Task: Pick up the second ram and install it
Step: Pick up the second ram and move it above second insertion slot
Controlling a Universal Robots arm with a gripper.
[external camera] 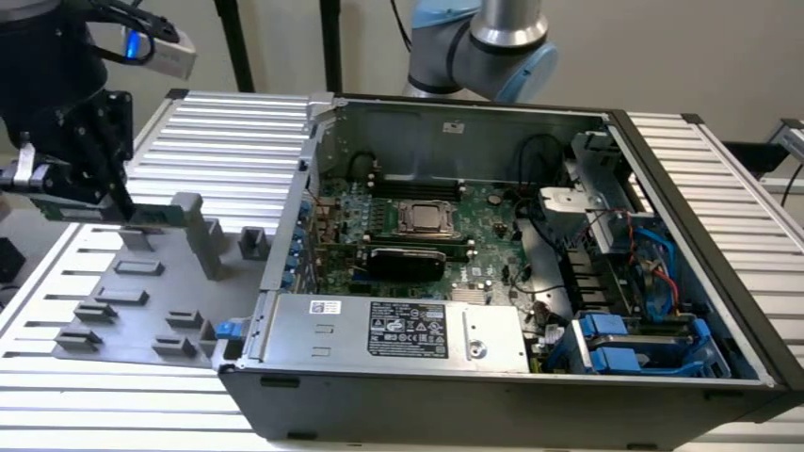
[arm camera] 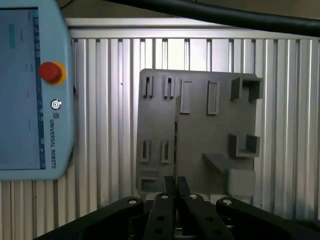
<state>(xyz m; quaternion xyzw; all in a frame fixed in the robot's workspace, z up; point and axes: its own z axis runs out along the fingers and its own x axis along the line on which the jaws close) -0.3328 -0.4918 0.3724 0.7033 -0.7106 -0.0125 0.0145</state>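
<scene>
Gripping the second ram [external camera: 120, 214] edge-on, my gripper [arm camera: 176, 184] has its fingers [arm camera: 169, 189] closed on the thin green stick. It juts out past my fingertips, over the grey holder tray [arm camera: 205, 132]. The open computer case [external camera: 503, 377] sits well off to one side of them.

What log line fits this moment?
gripper | shut on second ram | held above grey holder plate | beside open computer case

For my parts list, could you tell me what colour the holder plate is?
The holder plate is plain grey, best seen in the wrist view.
</scene>
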